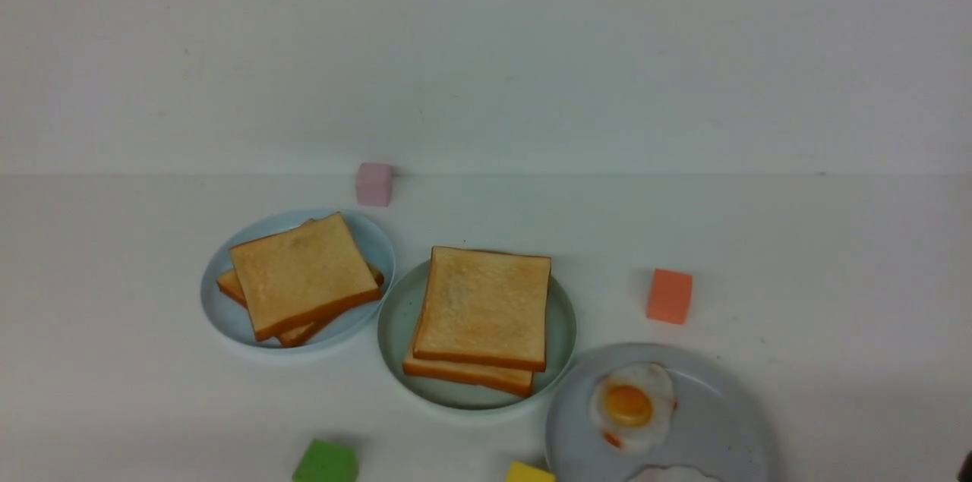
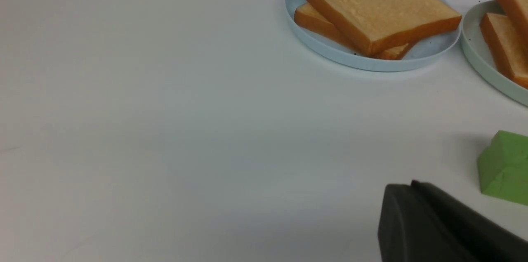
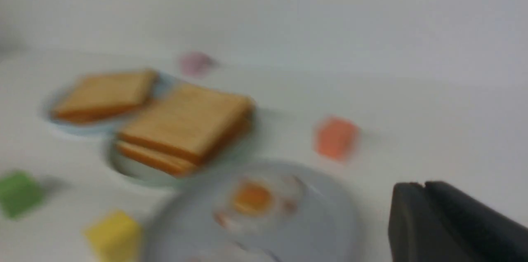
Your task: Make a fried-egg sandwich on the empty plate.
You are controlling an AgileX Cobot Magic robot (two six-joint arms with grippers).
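Note:
The mint-green plate [image 1: 393,330] sits mid-table with two toast slices on it, the upper slice [image 1: 484,305] lying askew over the lower slice [image 1: 463,374]. Whether anything lies between them is hidden. A fried egg [image 1: 630,404] with an orange yolk rests on the grey plate [image 1: 721,421] at the front right, and shows blurred as the egg [image 3: 251,198] in the right wrist view. Only a dark bit of my right gripper appears in the front view. My left gripper [image 2: 412,183] is shut and empty over bare table, near the green block [image 2: 505,167]. My right gripper [image 3: 425,184] is shut and empty beside the grey plate [image 3: 321,220].
A pale blue plate [image 1: 364,239] at the left holds two more toast slices [image 1: 302,273]. Small blocks stand around: pink [image 1: 374,184] at the back, orange [image 1: 669,296] at the right, green [image 1: 325,461] and yellow [image 1: 529,473] at the front edge. A white piece [image 1: 668,474] shows on the grey plate's near side.

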